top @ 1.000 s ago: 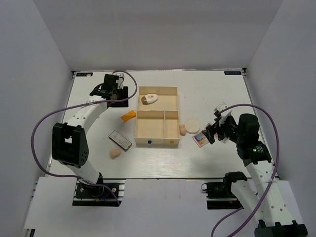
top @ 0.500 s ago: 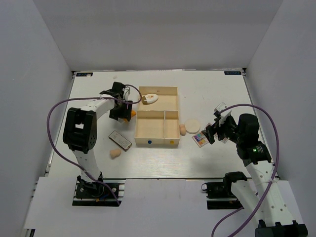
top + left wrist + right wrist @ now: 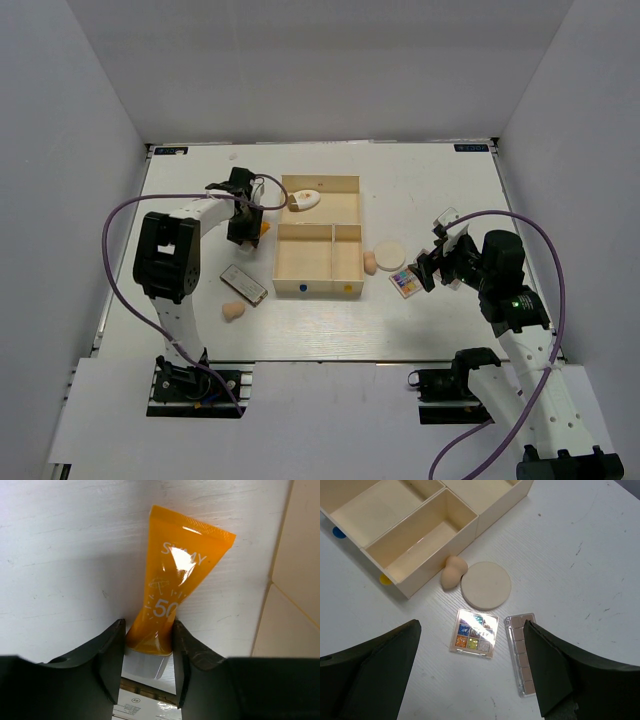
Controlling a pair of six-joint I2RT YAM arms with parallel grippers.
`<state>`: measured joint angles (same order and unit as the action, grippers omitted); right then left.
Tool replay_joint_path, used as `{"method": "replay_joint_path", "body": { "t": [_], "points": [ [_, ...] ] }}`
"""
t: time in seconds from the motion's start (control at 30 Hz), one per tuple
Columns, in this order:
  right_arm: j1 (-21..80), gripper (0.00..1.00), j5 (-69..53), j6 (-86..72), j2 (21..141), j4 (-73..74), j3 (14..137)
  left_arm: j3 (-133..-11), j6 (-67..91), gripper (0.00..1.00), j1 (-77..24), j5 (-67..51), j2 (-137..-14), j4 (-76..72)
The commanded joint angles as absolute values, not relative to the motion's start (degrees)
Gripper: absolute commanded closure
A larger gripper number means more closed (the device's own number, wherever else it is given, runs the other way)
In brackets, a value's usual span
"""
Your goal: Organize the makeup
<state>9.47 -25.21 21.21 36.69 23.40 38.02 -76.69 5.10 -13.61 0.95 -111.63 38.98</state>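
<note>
Scuffed white table point(image 3: 60, 555), glossy, tapered orange tube point(image 3: 175, 585)

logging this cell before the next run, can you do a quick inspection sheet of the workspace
surface: white table, lightly scuffed
job's things: orange tube left of wooden box; white teardrop piece in its far compartment; left sponge and left palette front left; right sponge, puff, multicoloured palette, brown palette on its right
clutter: nothing seen
grippers: left gripper closed on tube's cap end; right gripper open above the palettes
cables: purple cables loop off both arms, clear of makeup
surroundings: white walls on three sides
</note>
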Motion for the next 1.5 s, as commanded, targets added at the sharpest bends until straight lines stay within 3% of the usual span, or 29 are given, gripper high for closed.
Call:
{"method": "replay_joint_path", "body": {
  "t": [0.0,0.3,0.5,0.63,0.9,1.07,1.3,1.47],
  "points": [
    [9.8,0.11,-25.0,21.1,36.1,20.8,38.0,-77.3,5.1,0.58,-13.4,1.1,-109.3,38.5],
    [9.7,0.11,-25.0,21.1,36.1,20.8,38.0,-74.3,8.6,0.67,-11.8,4.4,-98.0,32.3],
    [9.8,0.11,-24.9,21.1,36.4,20.7,38.0,-74.8,9.6,0.69,-13.0,0.1,-90.8,27.9],
    [10.0,0.11,-24.6,20.9,36.5,20.7,38.0,-77.9,9.2,0.69,-13.6,-13.9,-92.6,27.5],
    [9.9,0.11,-24.3,20.9,36.4,20.6,37.9,-83.7,13.0,0.66,-18.2,-17.6,-99.8,24.6],
    [9.9,0.11,-24.2,20.9,36.5,20.6,37.9,-87.1,14.8,0.58,-20.5,-14.9,-104.1,23.3],
    [10.0,0.11,-24.2,21.0,36.3,20.7,37.9,-89.5,17.0,0.3,-22.8,-9.4,-109.0,23.6],
    [9.9,0.11,-24.3,21.0,36.4,20.7,37.8,-91.0,17.3,0.26,-23.4,-6.8,-109.8,24.5]
  ]
}}
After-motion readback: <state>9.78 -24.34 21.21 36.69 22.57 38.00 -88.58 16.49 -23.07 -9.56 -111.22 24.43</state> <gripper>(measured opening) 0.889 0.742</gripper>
